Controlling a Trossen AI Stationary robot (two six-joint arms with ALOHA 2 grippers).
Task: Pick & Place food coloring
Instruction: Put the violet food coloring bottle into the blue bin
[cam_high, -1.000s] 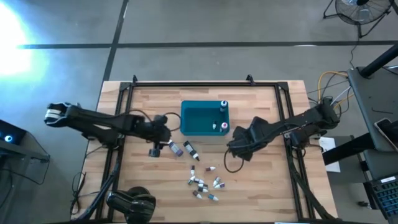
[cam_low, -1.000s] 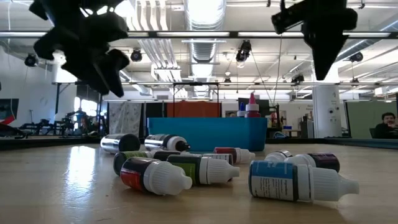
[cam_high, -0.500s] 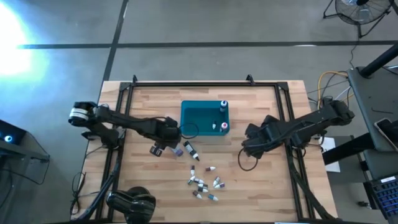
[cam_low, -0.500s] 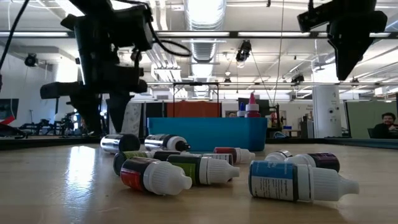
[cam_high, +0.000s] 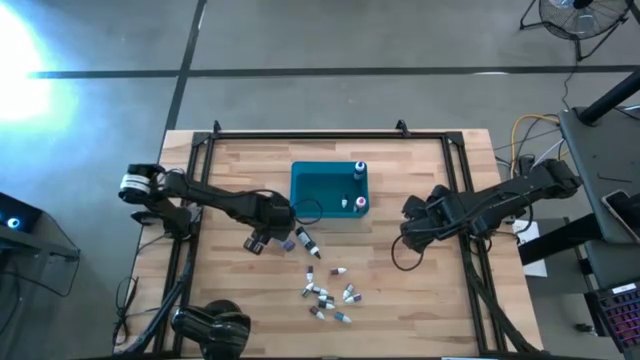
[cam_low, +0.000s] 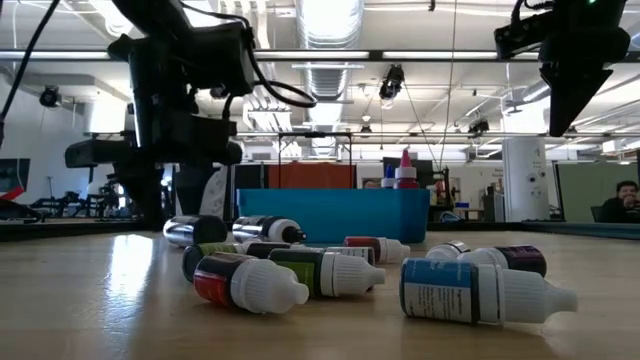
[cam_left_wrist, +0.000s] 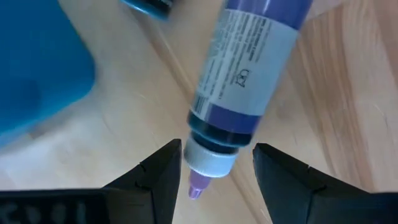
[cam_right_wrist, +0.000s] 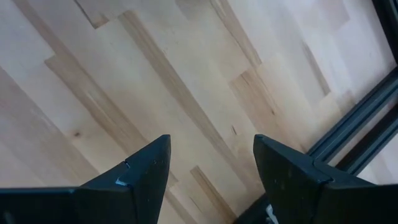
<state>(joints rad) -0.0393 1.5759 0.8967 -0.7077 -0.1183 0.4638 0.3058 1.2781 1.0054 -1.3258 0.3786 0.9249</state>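
My left gripper (cam_high: 271, 236) is open and low over the table, just in front of the teal bin (cam_high: 328, 190). Its fingers stand on either side of the neck and pale cap (cam_left_wrist: 208, 160) of a purple-bodied food coloring bottle (cam_left_wrist: 249, 68). The bottle lies on its side on the wood, and a narrow gap shows on each side of the cap. A dark bottle (cam_high: 306, 242) lies beside it. Several small bottles (cam_high: 325, 293) lie in a loose cluster nearer the front edge. Three bottles (cam_high: 359, 172) stand in the bin. My right gripper (cam_high: 412, 232) is open over bare wood.
The teal bin (cam_low: 330, 215) stands mid-table behind the lying bottles (cam_low: 250, 282). A black frame rail (cam_high: 465, 190) runs around the table top. My right gripper (cam_right_wrist: 211, 162) hangs near the right rail, with bare wood below it. A person (cam_low: 624, 200) sits far behind the table.
My left gripper has come down to table level around the purple bottle. My right gripper has drawn back toward the right edge. The bottles have not moved.
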